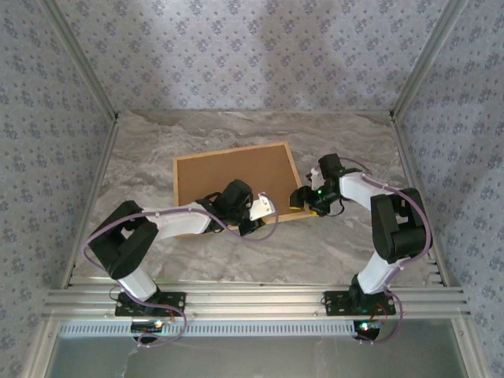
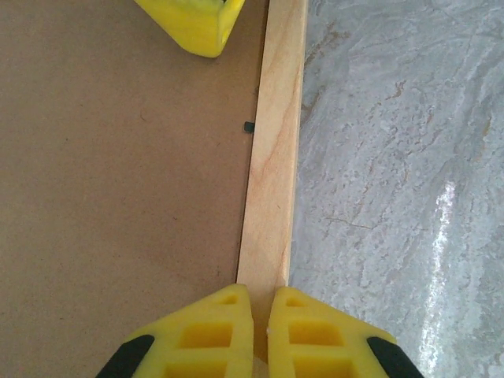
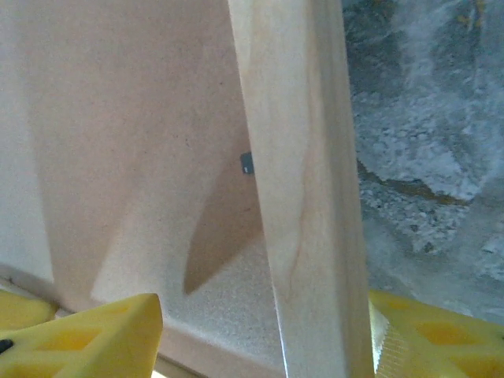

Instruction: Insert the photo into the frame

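Overhead, frame: thin-railed, light tan wooden rectangular picture frame (image 1: 230,151) lies back-up at the centre of the grey marbled table (image 1: 331,252), with a matte brown fibreboard backing (image 1: 228,181) filling it.
Left wrist, left gripper (image 2: 261,295): tips together over the smooth rail's 6 o'clock end, likely pinning it.
Right wrist, right gripper (image 3: 268,331): jaws apart astride the rail, likely steadying the 4 o'clock corner.

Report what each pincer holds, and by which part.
Nothing is visibly held. The left pincer is shut, tips over the frame at its near rail; the right pincer straddles the right rail, open.
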